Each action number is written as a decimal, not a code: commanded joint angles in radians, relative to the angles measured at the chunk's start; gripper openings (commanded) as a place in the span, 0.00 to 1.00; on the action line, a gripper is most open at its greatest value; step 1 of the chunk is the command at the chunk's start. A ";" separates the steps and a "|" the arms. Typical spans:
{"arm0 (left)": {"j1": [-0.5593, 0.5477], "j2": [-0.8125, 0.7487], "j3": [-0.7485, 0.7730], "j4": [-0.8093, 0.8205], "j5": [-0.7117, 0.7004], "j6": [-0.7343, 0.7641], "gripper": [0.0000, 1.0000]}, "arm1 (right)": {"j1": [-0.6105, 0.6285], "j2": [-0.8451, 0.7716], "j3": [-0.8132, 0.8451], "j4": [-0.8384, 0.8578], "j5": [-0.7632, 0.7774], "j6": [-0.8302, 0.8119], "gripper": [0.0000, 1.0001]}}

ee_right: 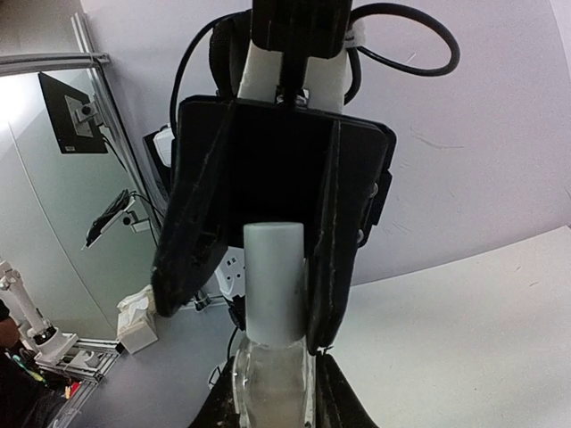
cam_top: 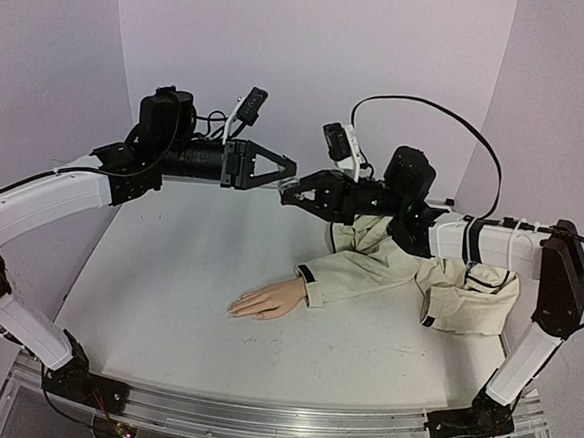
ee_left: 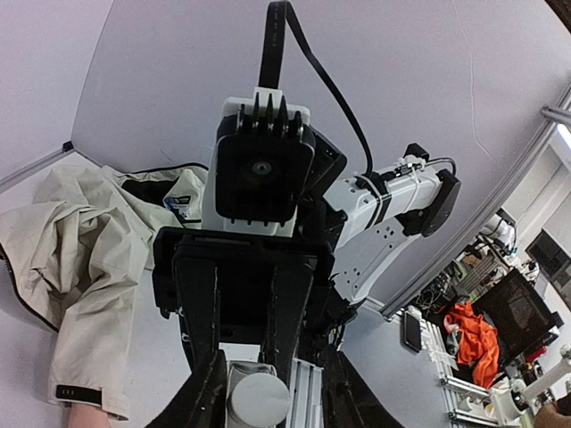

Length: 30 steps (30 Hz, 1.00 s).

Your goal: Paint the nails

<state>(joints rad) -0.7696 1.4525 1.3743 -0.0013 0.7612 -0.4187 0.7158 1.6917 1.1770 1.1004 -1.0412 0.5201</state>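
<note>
**Item: the nails (cam_top: pixel 236 306).** They sit at the fingertips of the mannequin hand (cam_top: pixel 269 300), which lies palm down on the table (cam_top: pixel 158 270) near its middle. The nails are too small to tell apart one by one.

**Long axis.** The hand lies left to right across the table. Its fingertips point to your left arm's side, and its wrist enters a beige sleeve (cam_top: pixel 369 270) on the right.

**Bearing from the grippers.** The nails are below both grippers and closer to the arm bases, well apart from either one. Neither gripper is clearly the nearer. The fingertips do open toward the left arm's side.

**Left gripper (cam_top: pixel 290 166).** It is raised over the far part of the table on a level forearm and points right. In its wrist view its fingers (ee_left: pixel 211 392) are open around a pale cap (ee_left: pixel 259 399).

**Right gripper (cam_top: pixel 286 193).** It is raised and points left, tip to tip with the left one, with its arm reaching over the jacket. It is grasping a clear bottle (ee_right: pixel 270 385). The pale cap tops this bottle, so only the right gripper holds the assembly.

**Judgement.** The cap probably carries the brush. Once you free it, the left gripper must travel down and toward the bases to meet the fingertips.
</note>
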 commanded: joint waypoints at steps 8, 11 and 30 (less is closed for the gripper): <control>-0.010 0.000 0.020 0.048 -0.113 -0.005 0.03 | -0.003 -0.035 -0.001 0.057 0.109 -0.061 0.00; -0.010 0.000 0.016 0.023 -0.188 -0.002 0.00 | 0.001 -0.062 0.028 -0.178 0.308 -0.230 0.00; -0.010 0.084 0.174 -0.321 -0.465 0.031 0.24 | 0.257 -0.110 -0.022 -0.217 1.240 -0.706 0.00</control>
<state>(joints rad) -0.7975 1.5627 1.5383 -0.2836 0.2771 -0.4187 1.0187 1.6310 1.1534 0.7963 0.3489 -0.1585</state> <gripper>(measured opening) 0.153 0.220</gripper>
